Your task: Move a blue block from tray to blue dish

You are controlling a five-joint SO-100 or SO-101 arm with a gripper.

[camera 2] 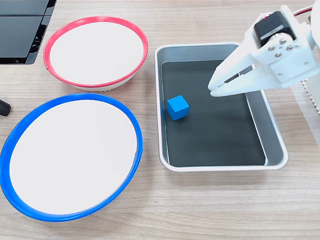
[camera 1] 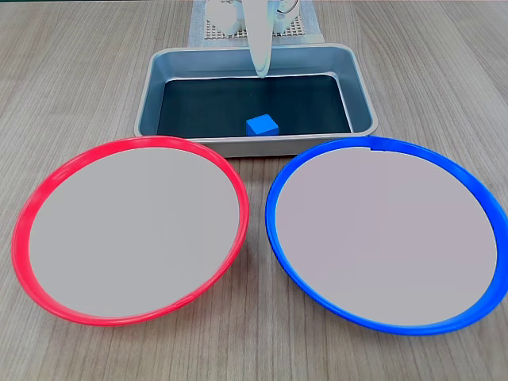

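Fingers (camera 2: 214,89) nearly together, empty — blue block (camera 2: 178,107) lies apart on the tray (camera 2: 276,145) floor.

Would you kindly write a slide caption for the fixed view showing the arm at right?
White gripper poised above the tray, blue block inside, blue dish waiting alongside.

A lab-like tabletop test bench: a wood-grain table (camera 1: 444,55) carrying a white printed robot arm (camera 2: 280,50).
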